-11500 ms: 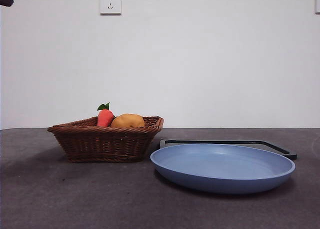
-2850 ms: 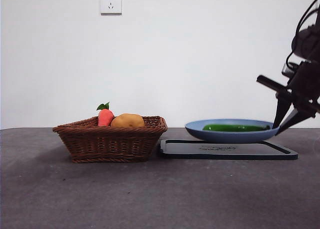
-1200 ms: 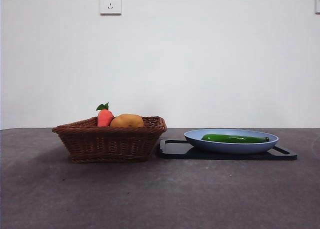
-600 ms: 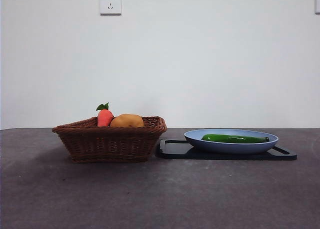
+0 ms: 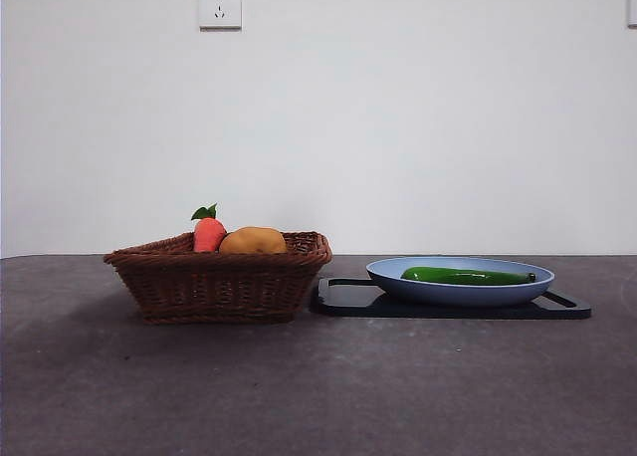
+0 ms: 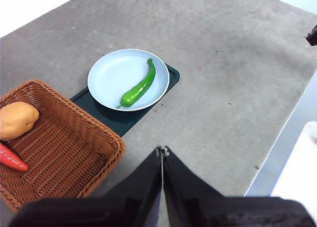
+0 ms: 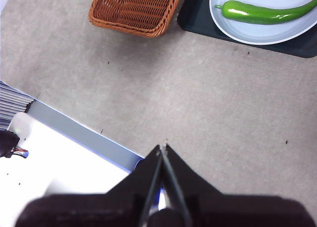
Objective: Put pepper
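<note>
The glossy dark-green pepper (image 5: pixel 466 276) lies in the blue plate (image 5: pixel 398 282), which stands on a dark tray (image 5: pixel 348 299). The left wrist view shows the pepper (image 6: pixel 138 87) lying across the plate (image 6: pixel 109 73), and the right wrist view shows it (image 7: pixel 262 13) in the plate (image 7: pixel 257 36) too. My left gripper (image 6: pixel 162 150) is shut and empty, held high above the table, away from the plate. My right gripper (image 7: pixel 162 147) is shut and empty, high over the table's edge. Neither arm shows in the front view.
A brown wicker basket (image 5: pixel 219 282) stands left of the tray, holding an orange-red vegetable with green leaves (image 5: pixel 208 230) and a tan potato-like lump (image 5: pixel 254 241). The basket also shows in the left wrist view (image 6: pixel 64 152) and the right wrist view (image 7: pixel 133 9).
The plate, with the pepper in it, has gone from the table's front onto the dark tray. The arm seen at the right earlier has left the front view. The last second shows both grippers closing.
</note>
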Action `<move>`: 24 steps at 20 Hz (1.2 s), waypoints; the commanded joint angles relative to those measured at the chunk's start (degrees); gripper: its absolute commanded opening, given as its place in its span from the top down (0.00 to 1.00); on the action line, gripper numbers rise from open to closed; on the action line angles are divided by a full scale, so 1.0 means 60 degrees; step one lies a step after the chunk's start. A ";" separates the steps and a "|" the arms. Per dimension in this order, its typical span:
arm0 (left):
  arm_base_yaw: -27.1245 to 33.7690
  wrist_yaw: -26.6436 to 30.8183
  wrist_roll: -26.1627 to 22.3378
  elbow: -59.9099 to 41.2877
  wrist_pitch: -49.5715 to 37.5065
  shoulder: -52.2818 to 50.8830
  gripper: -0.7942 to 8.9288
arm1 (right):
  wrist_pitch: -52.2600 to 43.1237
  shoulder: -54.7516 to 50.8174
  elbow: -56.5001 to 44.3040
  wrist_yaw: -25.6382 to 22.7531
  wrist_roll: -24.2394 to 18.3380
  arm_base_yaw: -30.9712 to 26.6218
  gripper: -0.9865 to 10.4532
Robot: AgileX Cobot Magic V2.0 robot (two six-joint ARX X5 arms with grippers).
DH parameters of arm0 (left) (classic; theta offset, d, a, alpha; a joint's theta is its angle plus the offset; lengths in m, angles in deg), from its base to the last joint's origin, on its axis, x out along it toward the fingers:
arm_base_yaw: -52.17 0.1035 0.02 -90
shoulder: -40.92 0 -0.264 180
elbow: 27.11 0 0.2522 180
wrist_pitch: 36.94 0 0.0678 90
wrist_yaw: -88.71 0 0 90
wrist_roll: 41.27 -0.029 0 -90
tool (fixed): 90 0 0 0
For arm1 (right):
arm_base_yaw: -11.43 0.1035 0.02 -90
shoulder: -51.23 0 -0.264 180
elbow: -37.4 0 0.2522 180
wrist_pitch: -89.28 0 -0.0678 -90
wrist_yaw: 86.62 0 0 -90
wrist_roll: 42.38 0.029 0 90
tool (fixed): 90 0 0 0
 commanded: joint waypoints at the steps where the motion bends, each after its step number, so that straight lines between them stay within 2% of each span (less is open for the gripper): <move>1: -0.0098 0.0051 0.0000 0.0193 -0.0157 0.0069 0.91 | 0.0135 0.0069 0.0175 -0.0015 0.0015 0.0033 0.90; 2: -0.0087 0.0215 -0.0178 0.0193 -0.0182 0.0069 0.91 | 0.0135 0.0069 0.0175 -0.0015 0.0015 0.0033 0.90; 4: 0.0128 0.1129 -0.0641 0.0193 -0.0375 0.0044 0.91 | 0.0135 0.0069 0.0175 -0.0015 0.0015 0.0033 0.90; 6: 0.0790 0.1854 -0.1013 0.0182 -0.1107 -0.0197 0.91 | 0.0135 0.0069 0.0175 -0.0015 0.0015 0.0033 0.90; 11: 0.3377 0.0951 -0.1504 -0.0492 -0.3446 -0.1829 0.91 | 0.0135 0.0069 0.0175 -0.0029 0.0015 0.0033 0.90; 17: 0.6612 0.0772 -0.1519 -0.5206 -0.7777 -0.5493 0.91 | 0.0135 0.0069 0.0175 -0.0029 0.0015 0.0033 0.90; 22: 0.8007 0.0776 -0.1439 -0.8575 -0.8779 -0.7814 0.91 | 0.0131 0.0069 0.0175 -0.0040 0.0015 0.0033 0.90; 24: 0.8306 0.0769 -0.1053 -0.9741 -0.8994 -0.8437 0.91 | 0.0131 0.0069 0.0175 -0.0040 0.0015 0.0033 0.90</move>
